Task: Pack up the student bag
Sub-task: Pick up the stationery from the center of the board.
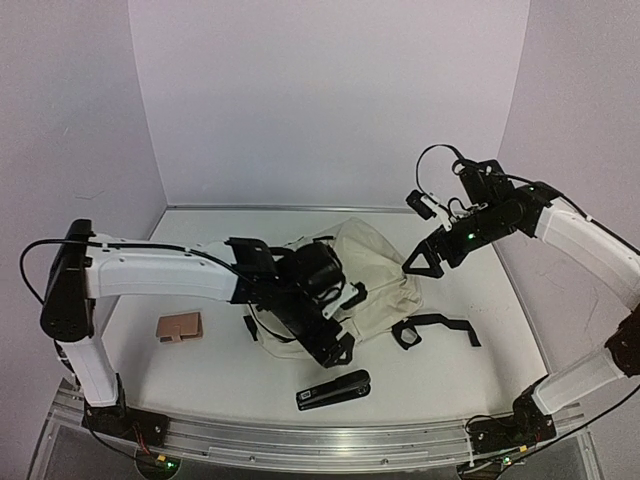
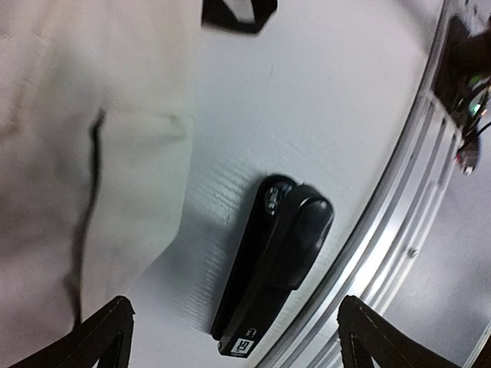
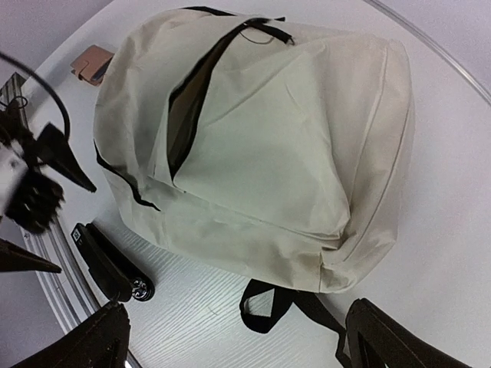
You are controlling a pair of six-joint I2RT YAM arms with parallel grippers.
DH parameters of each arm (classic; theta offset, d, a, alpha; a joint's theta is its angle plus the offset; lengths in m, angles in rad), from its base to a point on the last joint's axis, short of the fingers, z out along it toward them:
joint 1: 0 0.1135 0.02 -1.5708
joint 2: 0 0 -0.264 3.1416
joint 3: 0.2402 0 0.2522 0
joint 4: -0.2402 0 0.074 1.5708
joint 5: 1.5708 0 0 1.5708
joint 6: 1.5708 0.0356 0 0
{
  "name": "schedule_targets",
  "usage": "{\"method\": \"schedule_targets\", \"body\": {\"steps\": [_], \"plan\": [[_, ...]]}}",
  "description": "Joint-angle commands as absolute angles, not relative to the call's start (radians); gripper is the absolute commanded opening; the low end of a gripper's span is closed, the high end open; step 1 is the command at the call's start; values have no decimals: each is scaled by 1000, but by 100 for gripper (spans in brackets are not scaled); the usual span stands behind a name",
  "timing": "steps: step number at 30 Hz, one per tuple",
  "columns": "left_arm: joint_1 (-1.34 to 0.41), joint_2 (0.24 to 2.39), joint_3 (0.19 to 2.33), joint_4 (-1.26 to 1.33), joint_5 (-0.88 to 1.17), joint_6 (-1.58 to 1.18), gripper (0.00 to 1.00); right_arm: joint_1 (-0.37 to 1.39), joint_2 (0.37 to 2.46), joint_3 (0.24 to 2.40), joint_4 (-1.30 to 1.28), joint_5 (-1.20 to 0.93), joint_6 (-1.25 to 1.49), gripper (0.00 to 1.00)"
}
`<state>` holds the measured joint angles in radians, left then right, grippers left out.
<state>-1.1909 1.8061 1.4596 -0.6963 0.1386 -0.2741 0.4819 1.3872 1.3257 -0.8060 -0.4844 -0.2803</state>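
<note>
The cream student bag (image 1: 375, 270) lies flat mid-table, its black-zippered front pocket (image 3: 184, 115) partly open. It fills the right wrist view (image 3: 268, 138), and its edge shows in the left wrist view (image 2: 77, 153). My left gripper (image 1: 335, 352) is open and empty, hovering just past the bag's near edge above a black stapler (image 1: 333, 390). The stapler lies between its fingertips (image 2: 107, 330) in the left wrist view (image 2: 276, 261). My right gripper (image 1: 425, 262) is open and empty, raised above the bag's right side.
A small brown wallet-like item (image 1: 180, 327) lies left of the bag, also in the right wrist view (image 3: 92, 63). Black straps (image 1: 435, 328) trail from the bag's right near corner. The aluminium rail (image 2: 414, 199) runs along the table's near edge by the stapler.
</note>
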Motion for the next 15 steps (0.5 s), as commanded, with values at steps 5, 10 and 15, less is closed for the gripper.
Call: {"method": "schedule_targets", "body": {"steps": [5, 10, 15], "plan": [[-1283, 1994, 1567, -814, 115, -207, 87, 400, 1327, 1302, -784, -573, -232, 98], [-1325, 2092, 1629, -840, 81, -214, 78, 387, 1323, 1293, -777, -583, -227, 98], [-1357, 2154, 1684, -860, 59, -221, 67, 384, 1327, 1294, -777, -592, -223, 98]]}}
